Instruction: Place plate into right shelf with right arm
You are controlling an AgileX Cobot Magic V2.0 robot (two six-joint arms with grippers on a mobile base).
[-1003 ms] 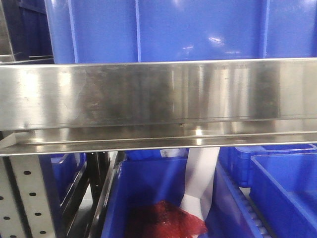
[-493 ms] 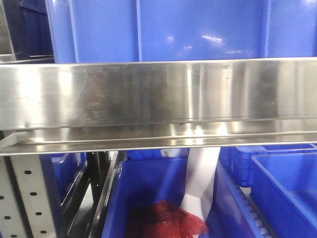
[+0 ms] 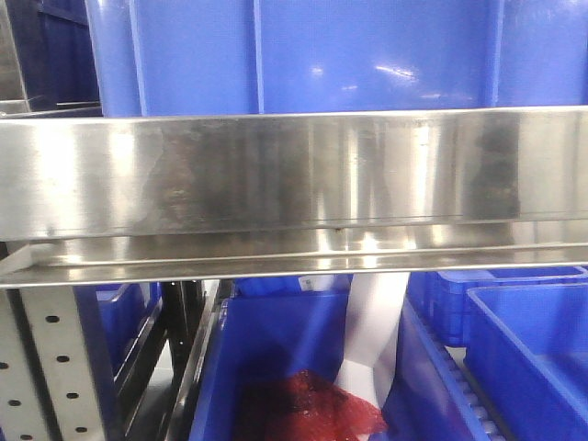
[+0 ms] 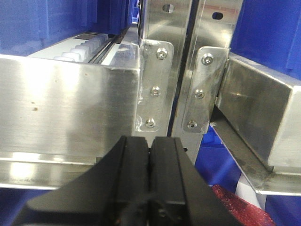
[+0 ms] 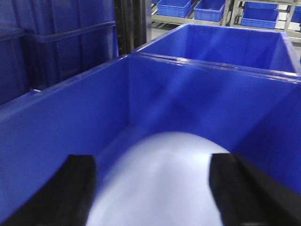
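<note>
- plate (image 5: pixel 157 183), blurred, sits low inside a blue bin (image 5: pixel 70 117); a second bin (image 5: pixel 235 42) is just behind
- right hand (image 5: pixel 153 160) spread wide, fingers flanking the plate; contact unclear
- left hand (image 4: pixel 150 141) closed, empty, facing the right shelf (image 4: pixel 157 70) uprights

Far racks (image 5: pixel 231 12), small blue crates (image 5: pixel 175 7)
</note>
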